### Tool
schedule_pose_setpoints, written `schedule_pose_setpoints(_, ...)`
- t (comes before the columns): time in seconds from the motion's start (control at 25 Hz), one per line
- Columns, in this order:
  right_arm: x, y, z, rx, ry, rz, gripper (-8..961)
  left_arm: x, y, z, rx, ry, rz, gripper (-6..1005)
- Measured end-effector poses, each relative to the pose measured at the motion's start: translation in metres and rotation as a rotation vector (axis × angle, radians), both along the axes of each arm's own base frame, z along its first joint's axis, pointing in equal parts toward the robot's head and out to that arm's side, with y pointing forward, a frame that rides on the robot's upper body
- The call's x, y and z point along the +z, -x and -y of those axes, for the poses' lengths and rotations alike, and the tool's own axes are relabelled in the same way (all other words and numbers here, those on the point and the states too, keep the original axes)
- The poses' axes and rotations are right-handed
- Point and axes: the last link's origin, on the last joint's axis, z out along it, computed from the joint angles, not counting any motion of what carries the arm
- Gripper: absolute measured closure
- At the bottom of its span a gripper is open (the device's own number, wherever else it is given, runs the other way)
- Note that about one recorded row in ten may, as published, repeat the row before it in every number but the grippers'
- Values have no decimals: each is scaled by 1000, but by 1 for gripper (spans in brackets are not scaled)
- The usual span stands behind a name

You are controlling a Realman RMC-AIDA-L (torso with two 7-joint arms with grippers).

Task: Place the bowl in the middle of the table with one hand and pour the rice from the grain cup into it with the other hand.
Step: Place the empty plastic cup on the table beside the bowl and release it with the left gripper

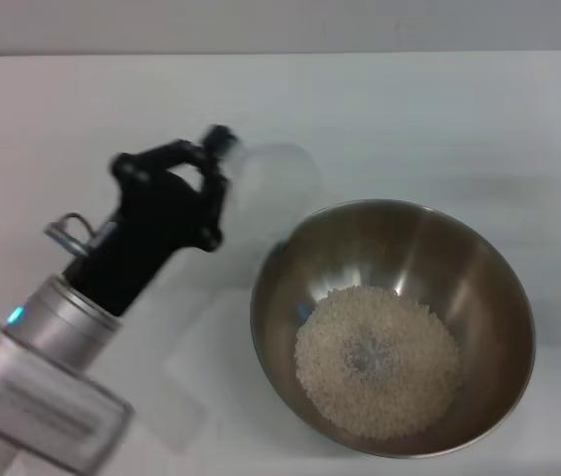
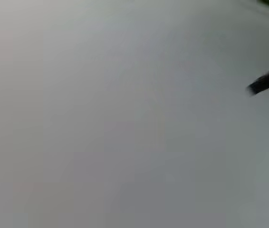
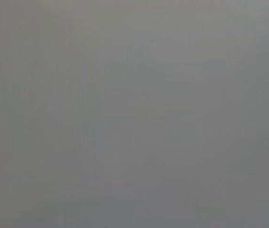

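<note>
The steel bowl stands on the white table right of centre, with a heap of pale rice in its bottom. The translucent grain cup hovers just beyond the bowl's left rim, blurred, and looks empty. My left gripper, black, is shut on the cup's left side, and its arm reaches in from the lower left. The left wrist view shows only pale surface and a dark finger tip. My right gripper appears in no view.
The table's far edge runs along the top of the head view. The silver left forearm covers the near left corner. The right wrist view shows plain grey only.
</note>
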Motion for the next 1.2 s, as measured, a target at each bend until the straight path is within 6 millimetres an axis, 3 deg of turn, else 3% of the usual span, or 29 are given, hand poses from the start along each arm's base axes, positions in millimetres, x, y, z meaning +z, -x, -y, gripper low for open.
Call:
schedule_pose_setpoints(0.12,1,3,-2,11,-5,-3,468,5,24,-13,243,130,189,900)
schedule_pose_setpoints(0.52,-1,13,-9,55,2,-18,467,9,67,-30,635,268,529,887)
schedule_pose_setpoints(1.2,-1,12,-8,52,11,-41,468,1,85,-37,780,307,527,865)
